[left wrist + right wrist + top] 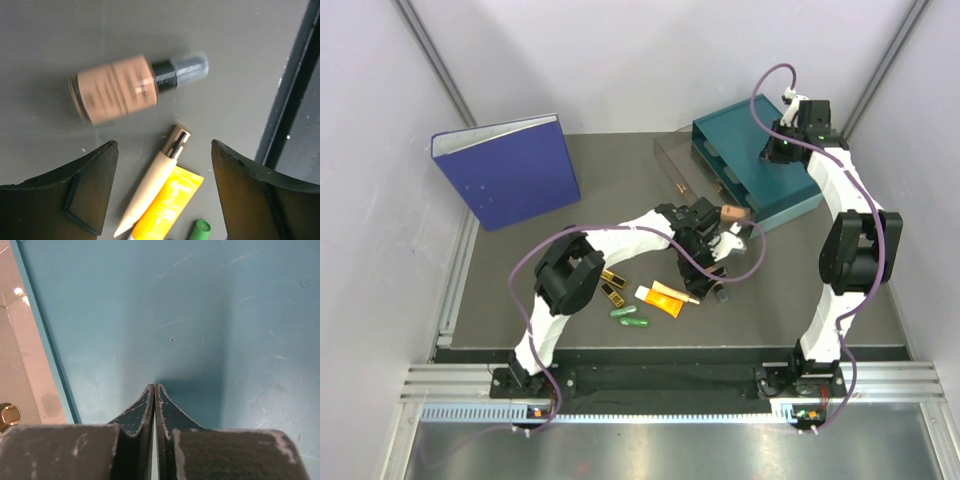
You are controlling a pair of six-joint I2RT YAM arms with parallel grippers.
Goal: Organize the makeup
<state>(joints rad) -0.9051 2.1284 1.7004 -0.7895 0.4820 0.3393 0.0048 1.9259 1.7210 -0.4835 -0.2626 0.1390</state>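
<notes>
My left gripper hangs open over the middle of the table, nothing between its fingers. Under it lie a slim beige tube with a brown-gold cap and, alongside it, the yellow-orange tube. Just beyond the fingertips, a beige dark-capped bottle lies on its side, blurred. Another beige bottle lies by the teal drawer box. Two gold-and-black cases and two green capsules lie left of the tube. My right gripper is shut and empty over the box's top.
A large blue binder stands at the back left. A clear drawer sticks out of the teal box toward the left. The table's dark front edge runs close to the makeup. White walls close in on both sides.
</notes>
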